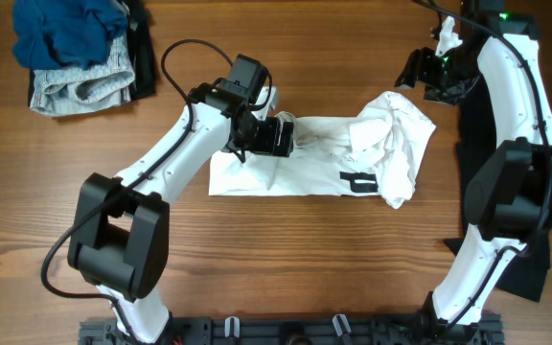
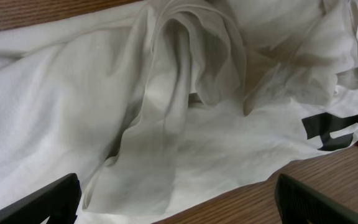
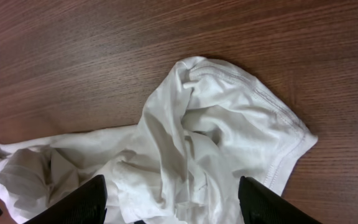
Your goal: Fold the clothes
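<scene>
The white shirt (image 1: pixel 314 158) lies wrinkled across the middle of the table, with a black printed mark (image 1: pixel 357 182) near its front edge and a bunched heap (image 1: pixel 391 134) at its right end. My left gripper (image 1: pixel 278 135) is open and empty, low over the shirt's left part. In the left wrist view the fingers (image 2: pixel 179 208) straddle a raised fold (image 2: pixel 160 124) and the shirt's front hem, and the black mark (image 2: pixel 331 130) shows at the right. My right gripper (image 1: pixel 422 75) is open and empty, above the heap's far right. In the right wrist view the fingers (image 3: pixel 176 208) frame the crumpled shirt (image 3: pixel 191 149).
A pile of other clothes (image 1: pixel 75 48), blue, grey and black, sits at the far left corner. A dark cloth (image 1: pixel 530 259) lies along the right edge under the right arm. Bare wood (image 1: pixel 286 259) runs in front of the shirt.
</scene>
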Tool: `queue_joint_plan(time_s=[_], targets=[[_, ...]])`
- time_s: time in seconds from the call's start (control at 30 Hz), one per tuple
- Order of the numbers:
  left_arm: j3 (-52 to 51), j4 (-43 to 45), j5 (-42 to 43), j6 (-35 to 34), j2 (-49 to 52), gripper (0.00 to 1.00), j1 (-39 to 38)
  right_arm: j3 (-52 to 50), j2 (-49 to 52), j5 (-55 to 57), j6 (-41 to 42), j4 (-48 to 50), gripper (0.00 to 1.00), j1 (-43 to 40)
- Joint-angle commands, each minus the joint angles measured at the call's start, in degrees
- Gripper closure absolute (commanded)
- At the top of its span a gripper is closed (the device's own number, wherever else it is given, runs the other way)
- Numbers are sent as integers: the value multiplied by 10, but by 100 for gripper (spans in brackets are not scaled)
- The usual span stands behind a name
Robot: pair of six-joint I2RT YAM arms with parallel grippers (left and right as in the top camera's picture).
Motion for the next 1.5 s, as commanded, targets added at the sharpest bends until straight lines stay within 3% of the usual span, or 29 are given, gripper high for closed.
queue_joint_plan(time_s=[0.0, 0.43, 0.73, 0.8, 0.83, 0.9, 1.17, 1.37, 1.4, 1.43, 1.47], targets=[[0, 4, 9, -7, 8, 0, -4, 0, -23, -11, -6, -1, 32, 3], [0, -5, 10, 53, 9, 0, -4, 0, -23, 32, -22, -23, 31, 3], [-21, -7, -7, 83, 70, 2, 10, -1, -23, 37, -23, -23, 28, 3], [-21, 3, 16, 83, 71, 16, 10, 0, -23, 37, -22, -22, 28, 3], [-21, 5, 23, 83, 71, 30, 10, 0, -23, 37, -22, -22, 28, 3], [-20, 6, 52, 81, 70, 96, 10, -1, -23, 44, -22, -23, 28, 3], [22, -23, 175, 81, 30, 96, 7, -1, -23, 69, -19, -101, 25, -3], [23, -22, 185, 81, 24, 96, -24, -26, -23, 62, -17, -134, 24, -2], [23, -21, 185, 84, 24, 83, -30, -39, -23, 54, -16, -130, 24, 0], [23, -18, 185, 93, 24, 38, -40, -58, -23, 51, -16, -125, 24, 4], [23, -15, 182, 104, 24, 3, -48, -87, -23, 52, -16, -108, 24, 8]])
